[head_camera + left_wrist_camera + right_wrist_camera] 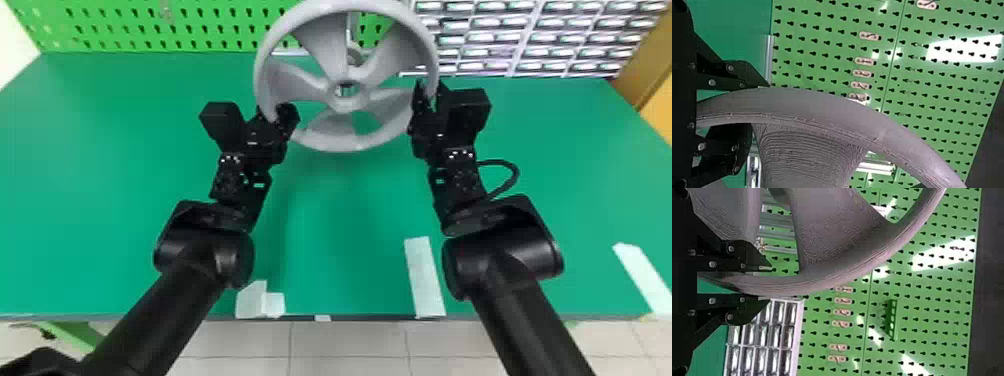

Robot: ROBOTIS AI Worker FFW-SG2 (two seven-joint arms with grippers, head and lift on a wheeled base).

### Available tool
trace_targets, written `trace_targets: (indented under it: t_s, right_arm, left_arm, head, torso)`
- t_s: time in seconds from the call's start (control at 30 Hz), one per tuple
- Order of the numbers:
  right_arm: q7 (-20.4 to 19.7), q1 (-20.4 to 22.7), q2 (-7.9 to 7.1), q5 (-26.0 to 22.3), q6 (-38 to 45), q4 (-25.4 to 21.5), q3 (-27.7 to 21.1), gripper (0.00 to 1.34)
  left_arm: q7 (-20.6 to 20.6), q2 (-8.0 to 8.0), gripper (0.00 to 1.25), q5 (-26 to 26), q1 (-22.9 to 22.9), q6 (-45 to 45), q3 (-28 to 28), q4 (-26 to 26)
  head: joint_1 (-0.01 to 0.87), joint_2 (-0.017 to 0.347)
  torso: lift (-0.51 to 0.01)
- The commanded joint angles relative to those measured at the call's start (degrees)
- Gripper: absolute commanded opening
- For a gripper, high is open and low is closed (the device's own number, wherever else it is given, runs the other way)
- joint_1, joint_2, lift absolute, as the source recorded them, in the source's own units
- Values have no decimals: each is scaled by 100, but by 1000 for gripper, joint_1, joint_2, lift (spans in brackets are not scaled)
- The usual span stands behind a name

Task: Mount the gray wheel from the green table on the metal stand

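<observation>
Evidently both your arms reached forward over the green table (100, 200), coming in from the bottom edge of the head view and slanting toward each other, so that your wrists sat on opposite sides of the gray wheel (325, 142). Your left gripper (277, 114) had the wheel's left edge, its two fingers closed on either side of the rim. Your right gripper (426, 95) pinched the right edge the same way; in the right wrist view the rim ran between its fingers and out past their tips. The wheel itself was up off the tabletop, between your two grippers, with its hub (346, 90) and spokes facing the head camera and most of its ring rising beyond your fingers. Behind it you had the green pegboard (215, 22), and beyond your right gripper, a rack of small drawers (520, 37).
</observation>
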Motion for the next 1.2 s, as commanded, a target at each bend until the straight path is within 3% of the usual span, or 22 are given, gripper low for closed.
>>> trace_targets:
  t_s: [0.0, 1.17]
  right_arm:
    - [-614, -30, -20, 21, 9, 7, -45, 2]
    - [-614, -311, -11, 205, -26, 368, -142, 3]
  left_arm:
    - [-16, -17, 183, -9, -47, -8, 6, 93]
    - [-271, -131, 183, 70, -495, -307, -46, 1016]
  head:
    - [867, 52]
    - [867, 52]
  torso:
    - [-100]
    - [-100]
